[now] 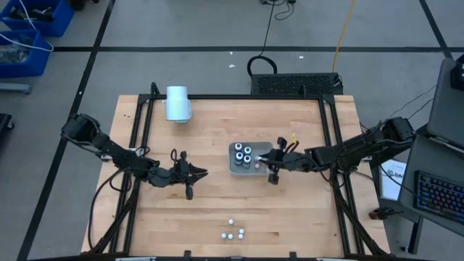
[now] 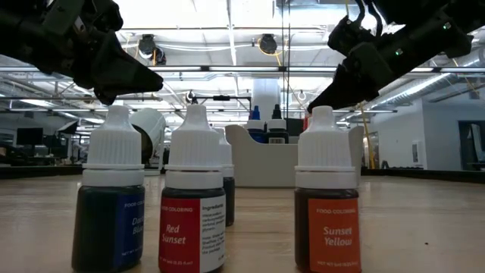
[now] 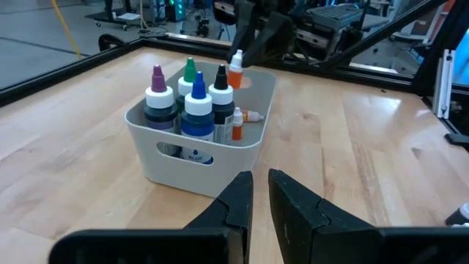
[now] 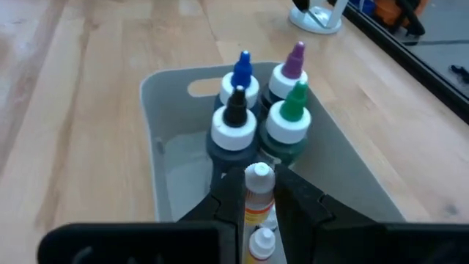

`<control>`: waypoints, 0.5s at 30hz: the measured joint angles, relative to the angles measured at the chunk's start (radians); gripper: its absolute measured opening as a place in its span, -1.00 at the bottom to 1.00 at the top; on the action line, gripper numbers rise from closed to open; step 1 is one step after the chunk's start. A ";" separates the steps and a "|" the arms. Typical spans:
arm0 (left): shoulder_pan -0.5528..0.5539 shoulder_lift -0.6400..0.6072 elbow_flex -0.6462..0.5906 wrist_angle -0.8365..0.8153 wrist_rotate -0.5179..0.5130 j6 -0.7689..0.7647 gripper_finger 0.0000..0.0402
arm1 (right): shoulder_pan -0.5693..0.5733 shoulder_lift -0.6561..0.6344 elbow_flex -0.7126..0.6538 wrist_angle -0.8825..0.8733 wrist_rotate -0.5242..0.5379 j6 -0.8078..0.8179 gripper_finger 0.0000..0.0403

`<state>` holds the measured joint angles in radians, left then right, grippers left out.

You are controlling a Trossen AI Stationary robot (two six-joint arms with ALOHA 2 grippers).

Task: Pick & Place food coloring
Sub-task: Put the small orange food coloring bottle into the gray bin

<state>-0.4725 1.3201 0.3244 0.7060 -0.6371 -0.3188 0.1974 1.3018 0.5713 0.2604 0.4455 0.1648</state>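
Table [image 1: 217, 196] | right end effector [image 4: 258, 202] grips small bottle [image 4: 258, 192] | label hidden

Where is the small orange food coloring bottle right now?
The small orange bottle is pinched in the right claw, just above the grey tray, beside its four big bottles, right of table centre in the high view.

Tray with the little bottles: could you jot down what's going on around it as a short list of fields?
tray: grey tray mid-table
inside: four big bottles, upright; one small bottle lying down
right gripper: right gripper over the tray, shut on a small orange bottle
left gripper: left gripper beside the tray, shut, empty
waiting: four small bottles near the front table edge
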 joint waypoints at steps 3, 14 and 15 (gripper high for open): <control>0.000 0.000 0.000 0.000 0.000 0.002 -0.75 | -0.007 0.000 0.000 0.002 -0.002 -0.029 -0.78; 0.001 0.000 0.000 0.000 -0.001 0.028 -0.75 | -0.007 0.000 0.000 0.019 -0.052 -0.064 -0.78; 0.001 0.000 0.000 0.000 -0.001 0.037 -0.75 | -0.007 0.000 0.000 0.019 -0.049 -0.056 -0.78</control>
<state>-0.4715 1.3201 0.3244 0.7063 -0.6383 -0.2823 0.1902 1.3022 0.5713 0.2794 0.3963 0.1088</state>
